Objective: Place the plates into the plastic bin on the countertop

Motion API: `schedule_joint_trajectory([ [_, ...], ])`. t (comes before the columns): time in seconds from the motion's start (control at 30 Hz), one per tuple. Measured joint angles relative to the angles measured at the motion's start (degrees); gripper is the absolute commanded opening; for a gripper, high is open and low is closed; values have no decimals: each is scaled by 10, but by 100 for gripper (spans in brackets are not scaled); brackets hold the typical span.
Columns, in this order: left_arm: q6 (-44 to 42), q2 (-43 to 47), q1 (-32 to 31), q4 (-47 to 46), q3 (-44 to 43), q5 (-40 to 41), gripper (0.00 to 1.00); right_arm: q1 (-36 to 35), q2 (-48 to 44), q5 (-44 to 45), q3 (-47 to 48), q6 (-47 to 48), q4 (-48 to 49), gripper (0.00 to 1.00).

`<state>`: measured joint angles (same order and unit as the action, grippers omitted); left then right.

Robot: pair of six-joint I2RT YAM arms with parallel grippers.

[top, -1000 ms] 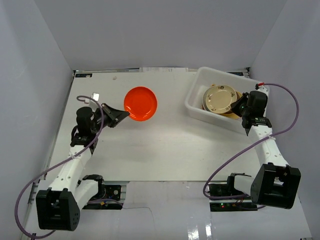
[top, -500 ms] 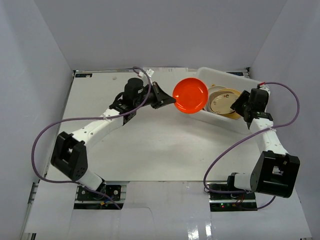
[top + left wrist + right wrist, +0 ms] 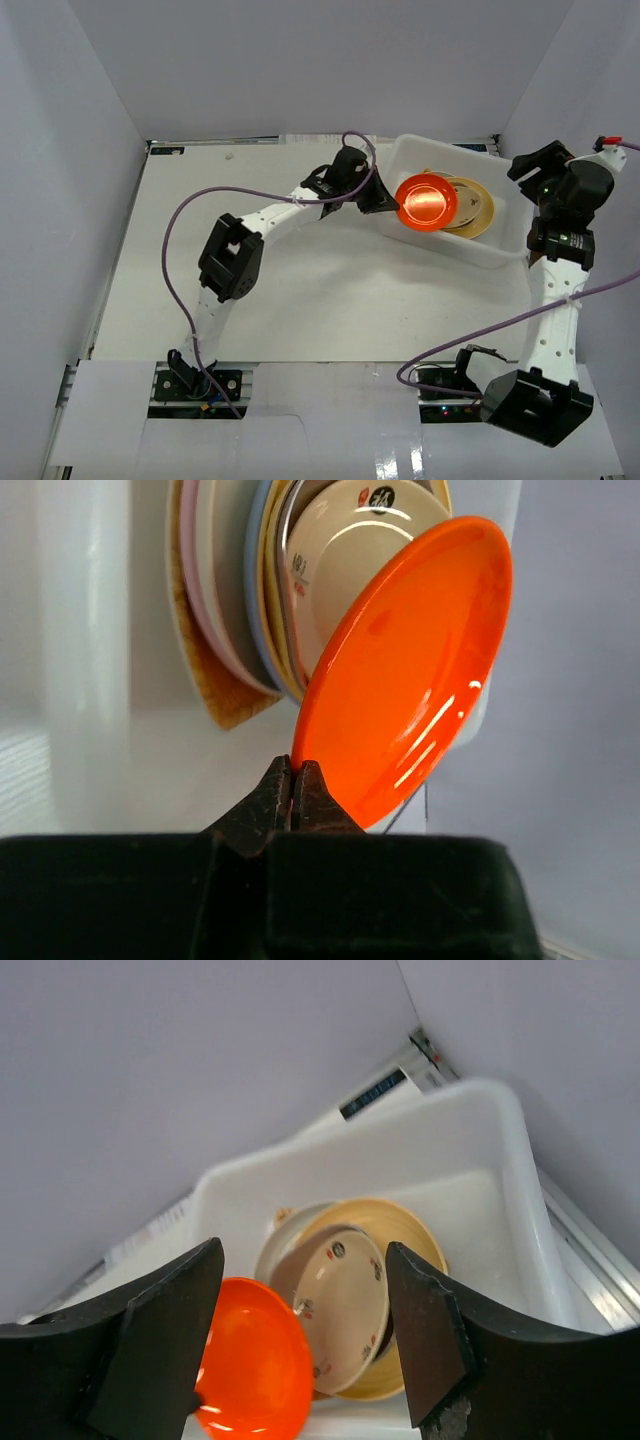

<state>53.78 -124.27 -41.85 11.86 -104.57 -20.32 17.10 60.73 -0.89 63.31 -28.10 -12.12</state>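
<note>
Now the orange plate (image 3: pixel 425 203) has reached the bin (image 3: pixel 470 248).

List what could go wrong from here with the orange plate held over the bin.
The left fingers pinch the orange plate only at its rim, so it could pivot or slip out. It hangs tilted over the stack in the bin; released now, it might land on edge or knock the stack askew.

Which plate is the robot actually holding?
The glossy orange round plate, pinched at its rim by the left gripper; the other plates lie stacked in the white plastic bin.
</note>
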Motion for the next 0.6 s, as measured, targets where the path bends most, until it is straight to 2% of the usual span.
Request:
schedule_joint_trajectory([
  [0.17,14,-126,-17,42,-175,-3,0,11,-40,-55,21,-18,29,70],
  [0.2,19,-149,-22,45,-209,-3,5,10,-46,-69,13,-22,35,70],
  [0.23,24,-168,-25,47,-232,-3,33,8,-50,-81,3,-27,38,70],
  [0.3,30,-198,-29,53,-271,-6,67,1,-56,-98,-16,-32,38,73],
  [0.33,35,-210,-31,56,-285,-7,93,-3,-56,-104,-22,-33,35,75],
  [0.37,35,-217,-33,56,-293,-7,98,-8,-55,-110,-25,-32,31,77],
  [0.43,37,-216,-38,51,-298,-9,98,-15,-55,-121,-27,-33,27,80],
  [0.53,25,-203,-40,50,-291,0,98,-22,-56,-149,-26,-38,30,94],
  [0.57,16,-193,-40,49,-283,6,98,-22,-56,-158,-24,-42,30,95],
  [0.6,9,-182,-38,50,-276,12,98,-23,-56,-170,-19,-45,29,90],
])
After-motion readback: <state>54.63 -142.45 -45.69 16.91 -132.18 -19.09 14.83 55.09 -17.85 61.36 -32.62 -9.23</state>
